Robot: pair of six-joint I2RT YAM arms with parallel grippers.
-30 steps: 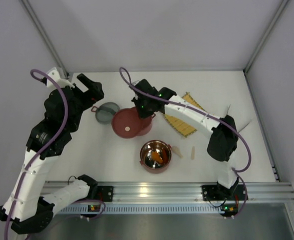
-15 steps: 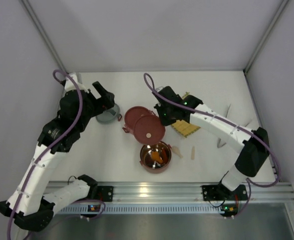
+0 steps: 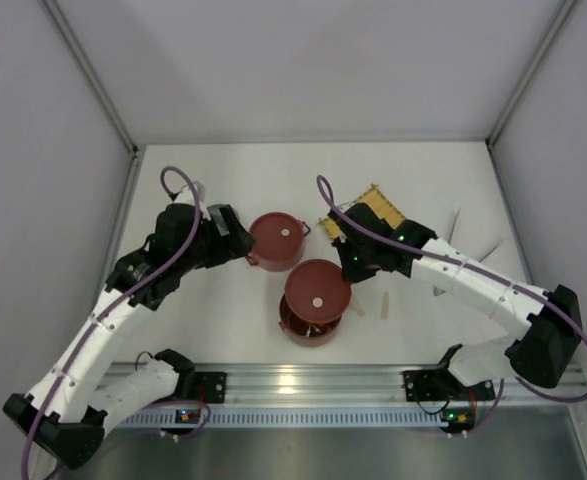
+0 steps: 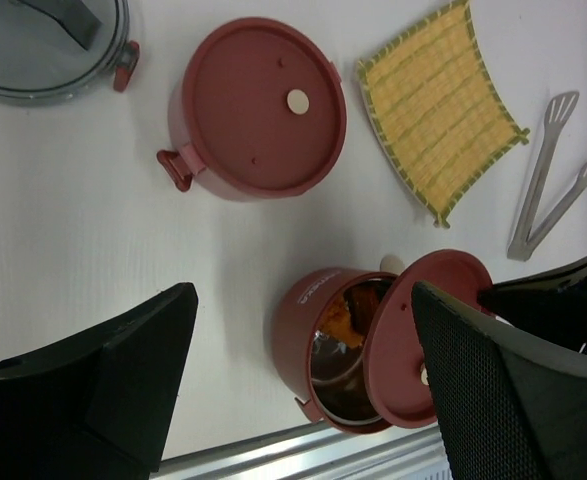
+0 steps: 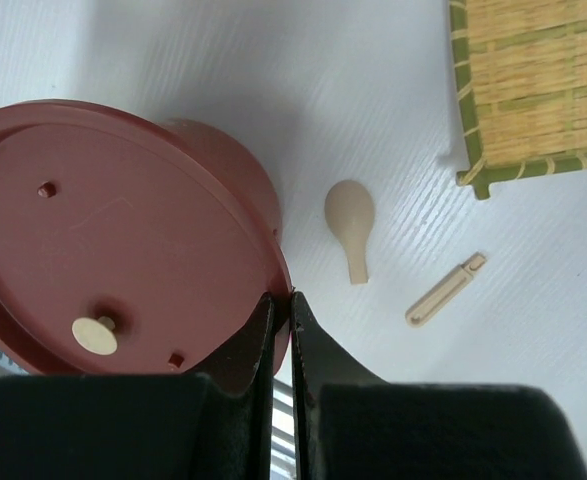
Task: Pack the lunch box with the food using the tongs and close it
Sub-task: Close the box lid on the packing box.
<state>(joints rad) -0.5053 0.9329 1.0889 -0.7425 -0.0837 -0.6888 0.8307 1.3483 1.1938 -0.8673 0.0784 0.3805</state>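
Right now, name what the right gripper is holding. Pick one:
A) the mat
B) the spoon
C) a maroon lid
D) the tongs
C: the right gripper is shut on the rim of the lid, which is tilted over the bowl with food in it. The tongs lie on the table beside the mat.

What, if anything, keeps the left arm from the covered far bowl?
Probably nothing: yes, it looks reachable. The open left tool sits right beside the covered bowl. The right tool, shut on the other lid, is at the nearer bowl, out of the way.
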